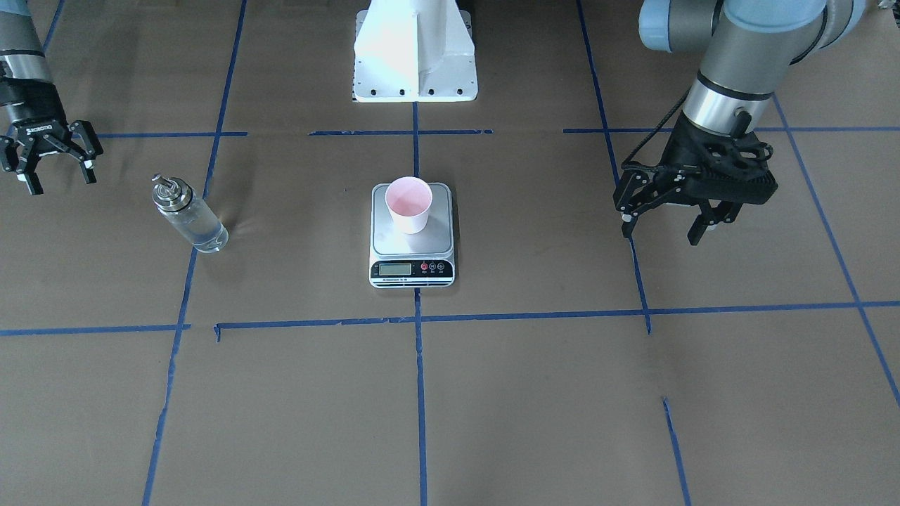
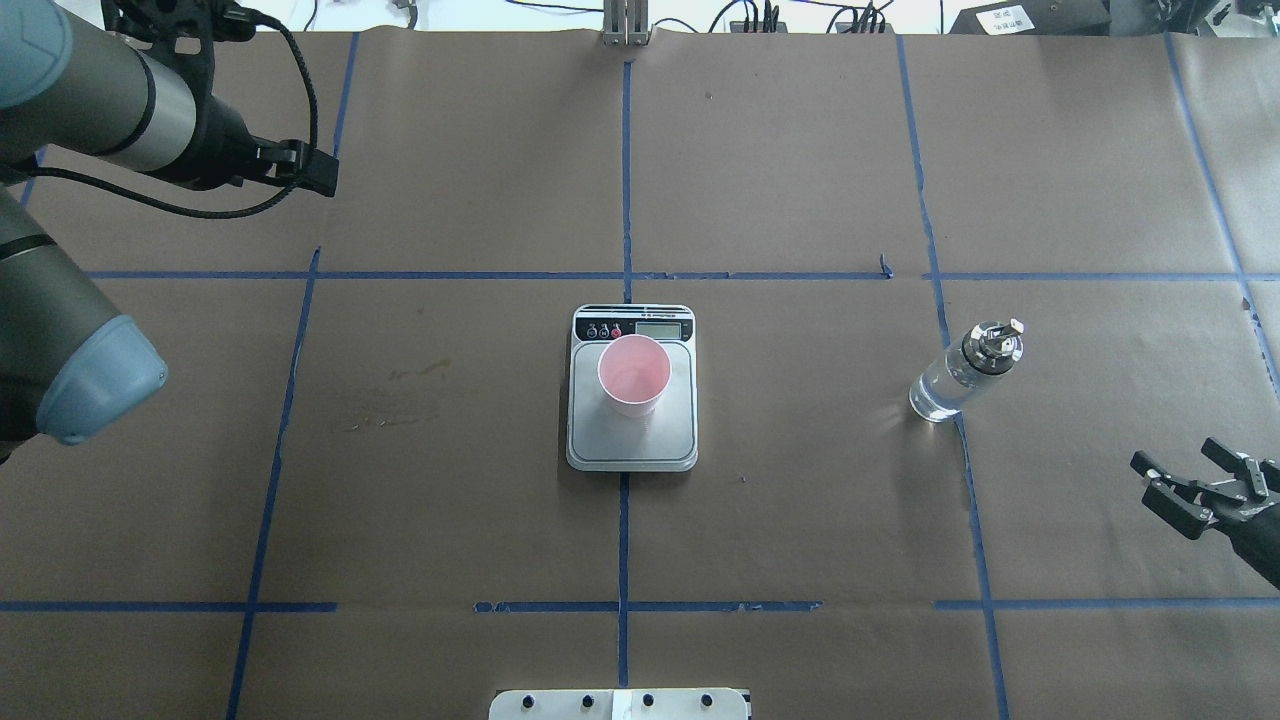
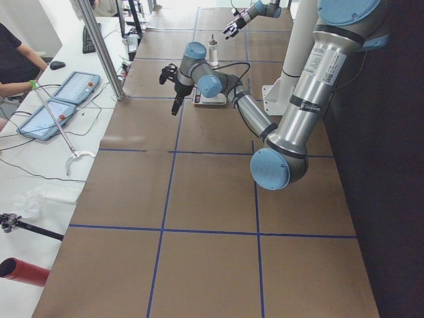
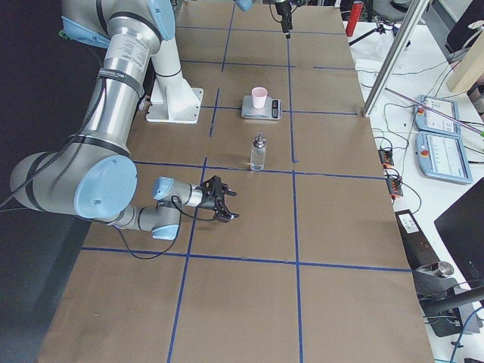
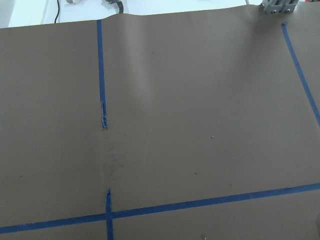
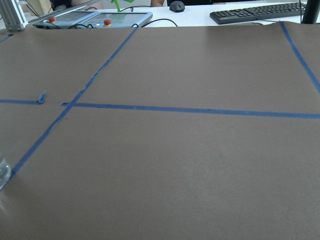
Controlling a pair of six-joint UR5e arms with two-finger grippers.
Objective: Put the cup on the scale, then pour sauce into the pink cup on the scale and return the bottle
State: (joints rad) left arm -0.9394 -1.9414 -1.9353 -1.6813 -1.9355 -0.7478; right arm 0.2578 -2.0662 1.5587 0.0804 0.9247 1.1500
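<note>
The cup [image 1: 409,204], white outside and pink inside, stands upright on the steel plate of the scale [image 1: 412,242] at the table's middle; both also show in the overhead view, the cup [image 2: 633,375] on the scale [image 2: 632,445]. The bottle [image 1: 188,214], clear glass with a silver cap and spout, stands on the table on my right side [image 2: 960,375], apart from the scale. My right gripper [image 1: 62,183] is open and empty, behind and beside the bottle [image 2: 1172,452]. My left gripper [image 1: 661,235] is open and empty, above the table well to the scale's other side.
Brown paper with blue tape grid lines [image 1: 422,316] covers the table. The robot's white base [image 1: 415,56] stands behind the scale. Operator tablets [image 4: 442,147] and a keyboard [image 6: 255,12] lie beyond the table's far edge.
</note>
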